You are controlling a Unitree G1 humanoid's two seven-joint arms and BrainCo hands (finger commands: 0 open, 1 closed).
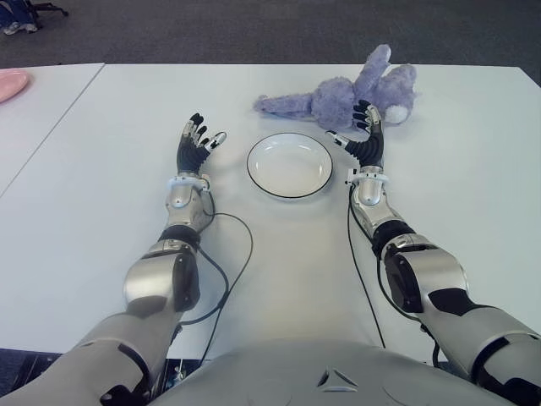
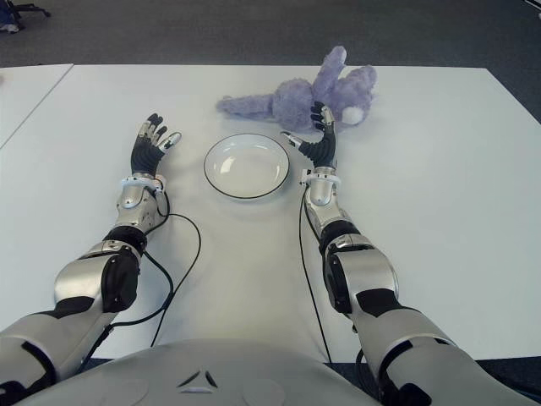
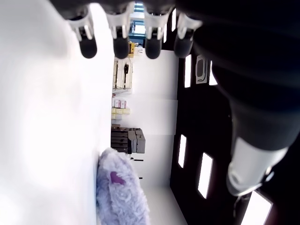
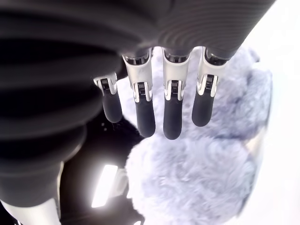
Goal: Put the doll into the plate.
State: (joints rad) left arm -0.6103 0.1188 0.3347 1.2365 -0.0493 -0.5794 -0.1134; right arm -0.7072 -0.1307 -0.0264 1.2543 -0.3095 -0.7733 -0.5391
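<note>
The right hand [image 1: 362, 135], fingers spread and holding nothing, is right in front of the purple plush bunny [image 1: 342, 95], which lies sideways just behind the white plate [image 1: 290, 165].

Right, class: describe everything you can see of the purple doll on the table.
The doll is a lavender plush animal with long fuzzy fur, long floppy limbs or ears and a paler patch at its right end. It lies flat on the white table, just beyond the empty plate, not in it. The right hand is open right in front of it, not grasping it; contact is unclear.
</note>
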